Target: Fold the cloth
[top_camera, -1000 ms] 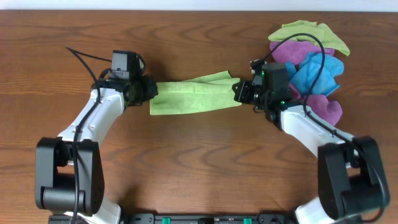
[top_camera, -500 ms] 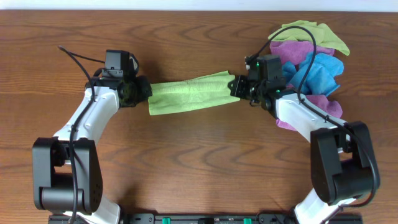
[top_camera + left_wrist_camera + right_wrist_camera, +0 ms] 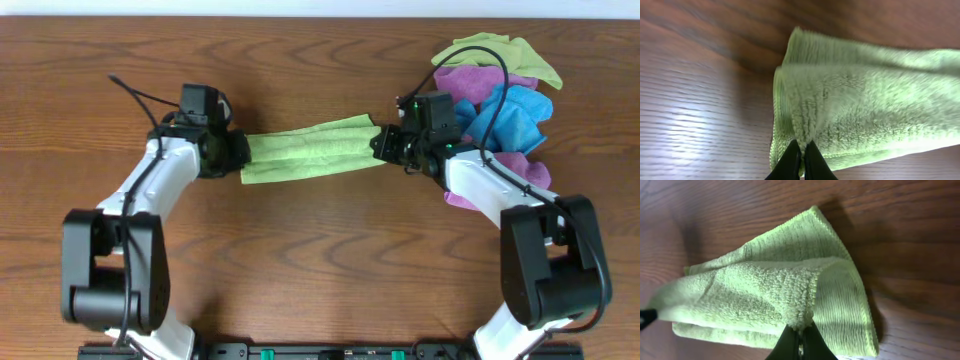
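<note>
Overhead: left hand [image 3: 238,152] and right hand [image 3: 381,143] each pinch the cloth [image 3: 305,150].

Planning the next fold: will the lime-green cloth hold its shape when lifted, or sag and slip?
Probably floppy: the cloth bunches into a band between the left gripper and right gripper. Likely light: small fingertip pinches hold it. Its fuzzy pile looks grippy.

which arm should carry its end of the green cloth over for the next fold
Left, probably. Both ends of the cloth are pinched, but the right tool sits beside the pile of coloured cloths, while the left tool has bare table around it.
</note>
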{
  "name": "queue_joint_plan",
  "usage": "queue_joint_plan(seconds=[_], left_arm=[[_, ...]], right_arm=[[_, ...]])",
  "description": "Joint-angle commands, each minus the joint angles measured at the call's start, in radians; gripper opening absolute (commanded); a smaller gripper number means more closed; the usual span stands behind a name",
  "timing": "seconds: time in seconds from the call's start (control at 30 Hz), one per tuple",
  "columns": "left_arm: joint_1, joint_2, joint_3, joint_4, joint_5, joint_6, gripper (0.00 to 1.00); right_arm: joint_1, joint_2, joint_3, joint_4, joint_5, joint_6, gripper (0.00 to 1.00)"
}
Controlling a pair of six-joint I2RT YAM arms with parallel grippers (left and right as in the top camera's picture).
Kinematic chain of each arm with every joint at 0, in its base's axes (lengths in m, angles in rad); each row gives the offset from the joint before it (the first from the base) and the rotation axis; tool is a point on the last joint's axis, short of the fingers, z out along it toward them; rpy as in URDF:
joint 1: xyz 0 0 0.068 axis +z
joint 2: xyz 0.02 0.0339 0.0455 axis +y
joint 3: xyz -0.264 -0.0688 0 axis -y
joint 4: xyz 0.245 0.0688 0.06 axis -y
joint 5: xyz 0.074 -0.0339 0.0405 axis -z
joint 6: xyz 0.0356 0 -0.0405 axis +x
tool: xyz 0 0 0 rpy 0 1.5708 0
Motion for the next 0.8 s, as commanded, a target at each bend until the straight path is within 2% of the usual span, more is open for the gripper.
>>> queue_joint_plan(seconds=[0.0,0.37,0.4,0.43,0.47,0.5,0.53,0.6,0.63,0.67,0.7,0.73,0.77], left_arm=[[-0.014,0.042,0.02,0.0,-0.019,0.01,0.06],[-0.013,0.051,0.02,0.028,-0.025,-0.005,0.06],[-0.013,0.051,0.02,0.028,-0.025,-0.005,0.2],[-0.013,0.051,0.02,0.029,-0.026,-0.004,0.6],[-0.013,0.05,0.022,0.027,-0.025,0.003,0.63],[-0.01,0.048,0.024,0.022,-0.026,0.005,0.64],[-0.005,0.044,0.028,0.016,-0.025,0.008,0.66],[0.007,0.031,0.049,-0.015,-0.025,0.008,0.68],[0.013,0.025,0.063,-0.032,-0.025,0.015,0.68],[0.017,0.016,0.083,-0.055,-0.023,0.024,0.69],[0.018,0.007,0.101,-0.076,-0.021,0.032,0.69],[0.02,-0.005,0.123,-0.1,-0.02,0.042,0.67],[0.02,-0.016,0.144,-0.119,-0.018,0.053,0.63]], right_arm=[[-0.012,0.008,0.011,0.013,0.05,0.003,0.01],[-0.018,0.017,0.011,0.034,0.077,-0.008,0.01],[-0.018,0.018,0.011,0.031,0.079,-0.008,0.1],[-0.018,0.018,0.011,0.028,0.078,-0.008,0.49],[-0.018,0.018,0.011,0.024,0.078,-0.008,0.8],[-0.019,0.018,0.011,0.018,0.078,-0.008,0.86],[-0.02,0.018,0.011,0.013,0.073,-0.008,0.86],[-0.027,0.016,0.011,0.008,0.042,-0.009,0.77],[-0.032,0.014,0.011,0.008,0.019,-0.008,0.68],[-0.039,0.008,0.012,0.008,-0.006,-0.009,0.48],[-0.045,0.001,0.013,0.008,-0.029,-0.01,0.13],[-0.051,-0.012,0.014,0.008,-0.053,-0.012,0.01],[-0.057,-0.029,0.016,0.008,-0.069,-0.012,0.01]])
